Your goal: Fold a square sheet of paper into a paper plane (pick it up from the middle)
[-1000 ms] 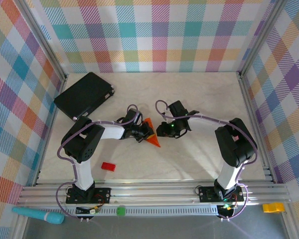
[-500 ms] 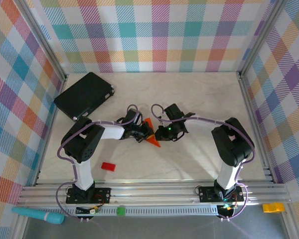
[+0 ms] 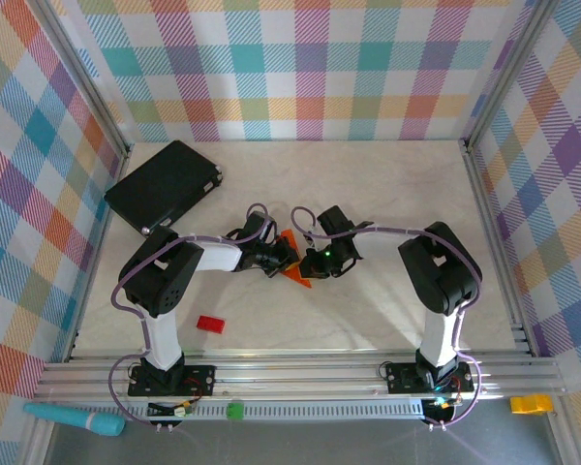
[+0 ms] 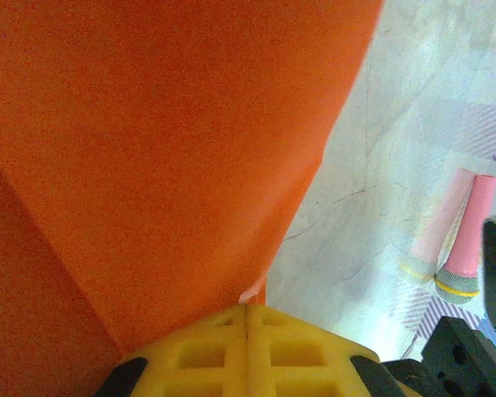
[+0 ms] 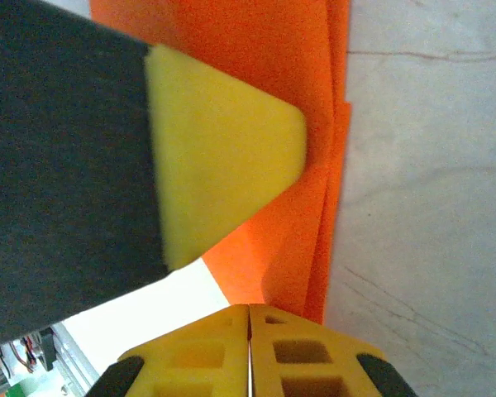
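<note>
I see the left gripper and the right gripper both pinched fully closed on the orange paper plane. It sits mid-table, between the 2 claws.

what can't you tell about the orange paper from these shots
- Top external: folds of the paper plane, too small and covered by the left gripper and right gripper.
- Left wrist: its outline, cut off by the top and left edges.
- Right wrist: whether the shut right gripper pinches it; the fingertips hide the contact.
</note>
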You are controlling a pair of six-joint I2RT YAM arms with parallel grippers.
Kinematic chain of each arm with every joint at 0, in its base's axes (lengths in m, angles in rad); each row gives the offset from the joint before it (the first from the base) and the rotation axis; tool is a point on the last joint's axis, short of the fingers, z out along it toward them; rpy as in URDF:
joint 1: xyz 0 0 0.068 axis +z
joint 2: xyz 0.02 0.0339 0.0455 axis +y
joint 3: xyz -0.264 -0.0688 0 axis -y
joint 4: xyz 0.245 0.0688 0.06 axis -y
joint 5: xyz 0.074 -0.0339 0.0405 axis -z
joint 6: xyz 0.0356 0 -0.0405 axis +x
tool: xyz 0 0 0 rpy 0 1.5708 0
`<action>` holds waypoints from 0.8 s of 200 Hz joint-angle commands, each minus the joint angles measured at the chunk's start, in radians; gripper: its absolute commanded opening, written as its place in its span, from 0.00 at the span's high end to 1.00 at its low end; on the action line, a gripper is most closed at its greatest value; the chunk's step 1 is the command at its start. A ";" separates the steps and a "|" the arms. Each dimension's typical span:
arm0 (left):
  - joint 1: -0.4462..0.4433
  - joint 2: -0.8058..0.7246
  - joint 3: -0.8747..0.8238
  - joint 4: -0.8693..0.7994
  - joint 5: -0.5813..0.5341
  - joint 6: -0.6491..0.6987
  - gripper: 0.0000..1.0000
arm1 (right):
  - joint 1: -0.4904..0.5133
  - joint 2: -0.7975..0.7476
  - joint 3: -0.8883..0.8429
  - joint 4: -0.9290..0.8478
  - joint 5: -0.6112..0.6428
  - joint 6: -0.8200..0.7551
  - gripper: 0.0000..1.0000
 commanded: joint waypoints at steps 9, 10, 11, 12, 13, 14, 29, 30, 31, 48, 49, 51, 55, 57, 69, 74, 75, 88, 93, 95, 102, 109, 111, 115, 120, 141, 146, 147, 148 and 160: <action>-0.008 0.026 -0.033 -0.137 -0.053 0.014 0.95 | 0.001 0.020 0.021 -0.033 0.029 -0.032 0.92; -0.008 0.026 -0.032 -0.138 -0.054 0.014 0.95 | 0.000 0.020 0.021 -0.034 0.030 -0.032 0.92; -0.008 0.026 -0.033 -0.140 -0.055 0.015 0.95 | 0.001 0.020 0.021 -0.035 0.030 -0.032 0.92; -0.008 0.026 -0.033 -0.140 -0.056 0.015 0.95 | 0.002 0.021 0.021 -0.035 0.031 -0.032 0.92; -0.008 0.027 -0.032 -0.141 -0.056 0.015 0.95 | 0.001 0.022 0.021 -0.035 0.032 -0.032 0.92; -0.008 0.028 -0.032 -0.143 -0.056 0.015 0.95 | 0.001 0.022 0.021 -0.036 0.033 -0.033 0.92; -0.008 0.028 -0.032 -0.152 -0.062 0.019 0.95 | 0.001 0.031 0.021 -0.041 0.040 -0.032 0.92; -0.008 0.028 -0.031 -0.153 -0.062 0.020 0.95 | 0.001 0.031 0.021 -0.042 0.040 -0.033 0.92; -0.008 0.028 -0.031 -0.152 -0.063 0.019 0.95 | 0.001 0.032 0.021 -0.042 0.040 -0.033 0.92; -0.007 0.029 -0.032 -0.162 -0.067 0.020 0.96 | 0.001 0.039 0.020 -0.048 0.040 -0.033 0.92; -0.008 0.029 -0.032 -0.161 -0.067 0.021 0.96 | 0.001 0.040 0.020 -0.048 0.040 -0.033 0.92; -0.007 0.029 -0.032 -0.163 -0.069 0.020 0.96 | 0.002 0.041 0.019 -0.048 0.040 -0.034 0.92; -0.008 0.029 -0.032 -0.165 -0.070 0.020 0.96 | 0.001 0.043 0.018 -0.050 0.042 -0.035 0.92; -0.007 0.030 -0.032 -0.165 -0.070 0.020 0.96 | 0.002 0.043 0.018 -0.051 0.042 -0.035 0.92; -0.008 0.030 -0.033 -0.170 -0.073 0.021 0.96 | 0.001 0.048 0.014 -0.058 0.046 -0.037 0.93; -0.007 0.032 -0.035 -0.171 -0.075 0.022 0.96 | 0.000 0.049 0.012 -0.063 0.049 -0.038 0.93; -0.007 0.032 -0.034 -0.170 -0.076 0.022 0.96 | 0.001 0.050 0.011 -0.064 0.049 -0.038 0.93; -0.007 0.032 -0.035 -0.178 -0.080 0.023 0.96 | 0.001 0.049 0.002 -0.076 0.055 -0.043 0.93; -0.007 0.034 -0.038 -0.179 -0.081 0.024 0.96 | 0.002 0.048 -0.005 -0.083 0.058 -0.045 0.93; -0.007 0.034 -0.039 -0.179 -0.082 0.025 0.96 | 0.001 0.048 -0.007 -0.084 0.057 -0.045 0.93; -0.007 0.034 -0.041 -0.180 -0.085 0.025 0.96 | 0.001 0.043 -0.018 -0.092 0.060 -0.049 0.94; -0.007 0.034 -0.043 -0.185 -0.088 0.026 0.96 | 0.001 0.036 -0.030 -0.099 0.060 -0.052 0.94; -0.007 0.034 -0.045 -0.185 -0.090 0.027 0.96 | 0.001 0.033 -0.035 -0.102 0.060 -0.052 0.94; -0.007 0.034 -0.046 -0.186 -0.091 0.026 0.96 | 0.001 0.028 -0.043 -0.106 0.062 -0.052 0.94; -0.005 0.034 -0.048 -0.188 -0.094 0.028 0.96 | 0.001 0.020 -0.055 -0.109 0.063 -0.054 0.94; -0.001 0.033 -0.058 -0.193 -0.105 0.030 0.97 | 0.002 -0.028 -0.116 -0.119 0.060 -0.044 0.94; -0.001 0.034 -0.061 -0.193 -0.106 0.030 0.97 | 0.002 -0.041 -0.135 -0.113 0.055 -0.035 0.94; -0.001 0.034 -0.061 -0.193 -0.106 0.030 0.97 | 0.002 -0.043 -0.139 -0.111 0.054 -0.034 0.94; 0.000 0.034 -0.062 -0.193 -0.106 0.029 0.97 | 0.002 -0.046 -0.143 -0.110 0.053 -0.032 0.94; 0.002 0.033 -0.065 -0.193 -0.106 0.030 0.96 | 0.002 -0.075 -0.189 -0.098 0.058 0.007 0.95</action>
